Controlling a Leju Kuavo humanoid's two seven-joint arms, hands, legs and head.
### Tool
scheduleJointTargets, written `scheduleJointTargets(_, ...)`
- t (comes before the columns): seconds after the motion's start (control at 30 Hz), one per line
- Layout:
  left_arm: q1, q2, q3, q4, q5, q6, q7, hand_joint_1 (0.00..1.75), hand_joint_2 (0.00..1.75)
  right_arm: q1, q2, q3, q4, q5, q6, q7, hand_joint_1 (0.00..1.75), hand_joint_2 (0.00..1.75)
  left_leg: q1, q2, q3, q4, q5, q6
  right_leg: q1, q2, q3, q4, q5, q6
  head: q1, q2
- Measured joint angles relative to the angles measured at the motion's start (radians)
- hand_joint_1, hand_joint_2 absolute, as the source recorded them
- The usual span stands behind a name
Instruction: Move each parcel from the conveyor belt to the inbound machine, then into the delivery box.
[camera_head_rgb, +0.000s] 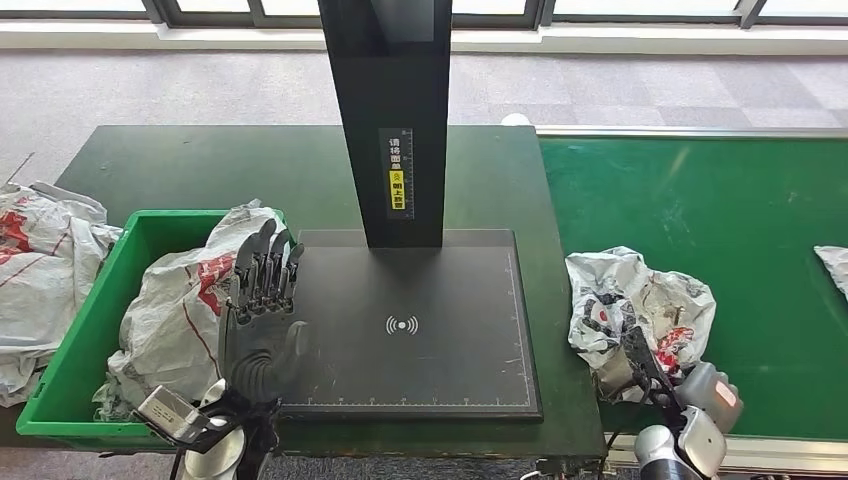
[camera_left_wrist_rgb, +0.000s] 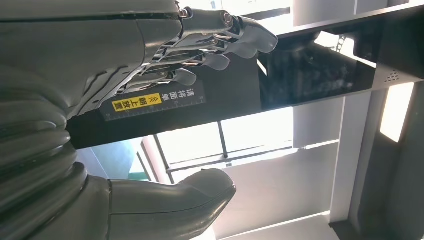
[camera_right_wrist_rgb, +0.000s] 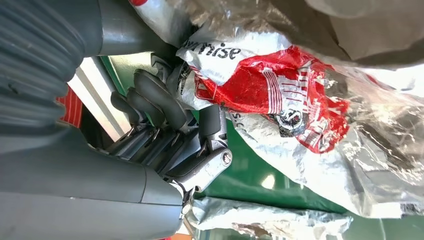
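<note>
Head view shows us standing before a black inbound machine (camera_head_rgb: 410, 330) with a flat scanning plate. Our right hand (camera_head_rgb: 640, 365) reaches onto the green conveyor belt (camera_head_rgb: 700, 200) just beside that plate, and its fingers (camera_right_wrist_rgb: 155, 100) curl into the crumpled edge of a silver and red parcel (camera_head_rgb: 635, 305). From the right wrist view we judge the hand is gripping the parcel, though the plastic hides part of the hold.

Our left hand (camera_head_rgb: 262, 300) hovers with its fingers straight and apart, holding nothing, between the plate and the green delivery box (camera_head_rgb: 70, 360). Another parcel in the box (camera_head_rgb: 190, 300) lies just beside it.

We judge the step in hand is the pick from the belt. The next move calls for lifting the parcel and carrying it across, toward our left hand, onto the plate.

The parcel is a loose, rumpled bag; its long axis seems to run away from our right hand, up the belt.
</note>
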Motion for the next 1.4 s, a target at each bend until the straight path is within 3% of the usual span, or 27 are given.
scheduleJointTargets(0.1, 0.018, 0.000, 0.000, -0.009, -0.010, 0.023, -0.009, 0.00, 1.75, 0.057, 0.043, 0.033, -0.161, -0.273, -0.110, -0.226, 1.75, 1.75, 0.000, -0.001, -0.001, 0.000, 0.000, 0.000, 0.000, -0.001, -0.001, 0.000, 0.000, 0.000, 0.000, 0.000)
scheduleJointTargets(0.17, 0.026, 0.000, 0.000, -0.013, -0.015, 0.031, -0.011, 0.00, 1.75, 0.101, 0.077, 0.075, -0.308, -0.459, -0.131, -0.361, 1.75, 1.75, 0.000, -0.001, -0.001, 0.000, 0.000, -0.001, 0.001, 0.000, -0.002, 0.000, -0.001, 0.000, 0.000, 0.000)
scheduleJointTargets(0.33, 0.030, 0.000, 0.000, -0.013, -0.016, 0.034, -0.014, 0.00, 1.75, 0.211, 0.141, 0.190, -0.600, -0.674, -0.122, -0.544, 1.75, 1.75, 0.000, -0.003, -0.002, -0.001, -0.001, -0.001, 0.001, -0.003, -0.002, 0.000, -0.003, -0.001, 0.000, 0.000)
scheduleJointTargets(0.5, 0.030, 0.001, 0.003, -0.012, -0.010, 0.032, -0.016, 0.00, 1.75, 0.317, 0.159, 0.349, -0.839, -0.889, -0.089, -0.702, 1.75, 1.75, 0.000, -0.003, -0.002, -0.001, -0.001, -0.001, 0.000, -0.004, -0.002, 0.000, -0.004, -0.001, 0.000, 0.000)
scheduleJointTargets(0.7, 0.021, 0.005, 0.007, -0.007, 0.008, 0.019, -0.016, 0.00, 1.75, 0.391, 0.101, 0.623, -1.052, -0.939, -0.187, -0.719, 1.75, 1.75, 0.000, -0.003, -0.002, -0.001, -0.001, 0.000, 0.000, -0.003, -0.002, 0.000, -0.004, -0.001, 0.000, 0.000)
scheduleJointTargets(0.83, 0.004, 0.005, 0.009, 0.006, 0.010, 0.009, -0.016, 0.00, 1.75, 0.392, 0.064, 0.775, -1.124, -0.933, -0.201, -0.719, 1.75, 1.75, 0.000, -0.002, -0.001, -0.001, -0.001, 0.000, 0.000, -0.002, -0.002, 0.000, -0.003, 0.000, 0.000, 0.000)
scheduleJointTargets(1.07, -0.019, 0.005, 0.011, 0.031, 0.012, -0.005, -0.016, 0.00, 1.75, 0.362, 0.014, 0.895, -1.165, -0.963, -0.203, -0.717, 1.75, 1.75, 0.000, -0.002, -0.001, 0.000, -0.001, 0.000, 0.000, -0.002, -0.001, 0.000, -0.003, 0.000, 0.000, 0.000)
scheduleJointTargets(1.23, -0.058, 0.004, 0.011, 0.062, 0.019, -0.014, -0.016, 0.00, 1.75, 0.279, 0.006, 0.972, -1.146, -0.993, -0.088, -0.717, 1.75, 1.75, 0.000, -0.002, -0.001, 0.000, 0.000, 0.000, 0.000, -0.002, -0.001, 0.000, -0.002, -0.001, 0.000, 0.000)
scheduleJointTargets(1.4, -0.076, 0.004, 0.011, 0.087, 0.022, -0.014, -0.016, 0.00, 1.75, 0.229, 0.028, 0.982, -1.072, -1.004, 0.016, -0.702, 1.75, 1.75, 0.000, -0.001, -0.001, -0.001, 0.000, 0.000, 0.001, -0.001, -0.002, 0.000, -0.002, -0.001, 0.000, 0.000)
